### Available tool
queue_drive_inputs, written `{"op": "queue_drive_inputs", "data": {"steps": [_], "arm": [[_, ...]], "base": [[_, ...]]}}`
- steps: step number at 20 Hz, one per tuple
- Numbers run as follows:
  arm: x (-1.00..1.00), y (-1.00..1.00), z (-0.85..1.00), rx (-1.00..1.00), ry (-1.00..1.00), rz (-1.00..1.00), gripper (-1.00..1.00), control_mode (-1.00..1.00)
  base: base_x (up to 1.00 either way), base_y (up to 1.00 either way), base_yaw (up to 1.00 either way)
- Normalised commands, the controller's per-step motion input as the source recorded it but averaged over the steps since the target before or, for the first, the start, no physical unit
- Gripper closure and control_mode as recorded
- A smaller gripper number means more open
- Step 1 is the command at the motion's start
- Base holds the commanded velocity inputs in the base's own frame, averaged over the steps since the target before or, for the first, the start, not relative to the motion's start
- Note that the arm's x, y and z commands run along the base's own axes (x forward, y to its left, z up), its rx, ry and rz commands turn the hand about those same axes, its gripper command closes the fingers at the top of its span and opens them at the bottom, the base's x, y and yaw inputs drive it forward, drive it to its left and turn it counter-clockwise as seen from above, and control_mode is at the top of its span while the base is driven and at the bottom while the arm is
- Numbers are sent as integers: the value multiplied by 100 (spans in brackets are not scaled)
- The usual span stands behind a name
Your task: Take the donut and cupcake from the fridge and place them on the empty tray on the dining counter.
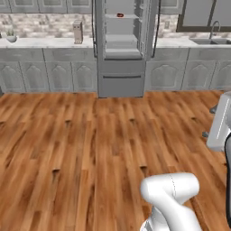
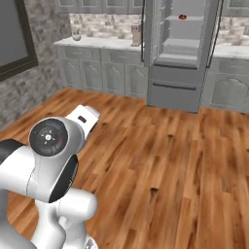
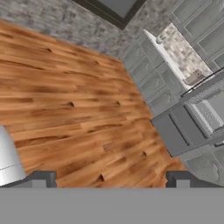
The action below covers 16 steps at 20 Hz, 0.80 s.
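While the fridge (image 1: 121,45) stands with both doors swung open across a wide stretch of wooden floor (image 1: 90,149), the robot is well apart from it, so nothing can be reached yet. A small red item, probably the cupcake (image 1: 120,15), sits on an upper shelf; it is too small to be sure, and I cannot make out the donut. The fingers (image 3: 111,180) are spread wide and empty, pointing down at the floor. One risk is the base driving in off-centre and clipping an open door with the arm. Another is reaching high for so tiny a thing and knocking it back or off the shelf edge instead of closing around it.
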Motion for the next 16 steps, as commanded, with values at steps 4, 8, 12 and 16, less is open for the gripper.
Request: {"op": "queue_drive_inputs", "data": {"steps": [4, 8, 12, 16], "arm": [[0, 0, 0, 0, 0, 0, -100, 100], [0, 0, 0, 0, 0, 0, -100, 100], [0, 0, 0, 0, 0, 0, -100, 100], [0, 0, 0, 0, 0, 0, -100, 100]], "base": [[100, -34, 4], [100, -35, 0], [100, -21, 0], [100, -21, 0]]}}
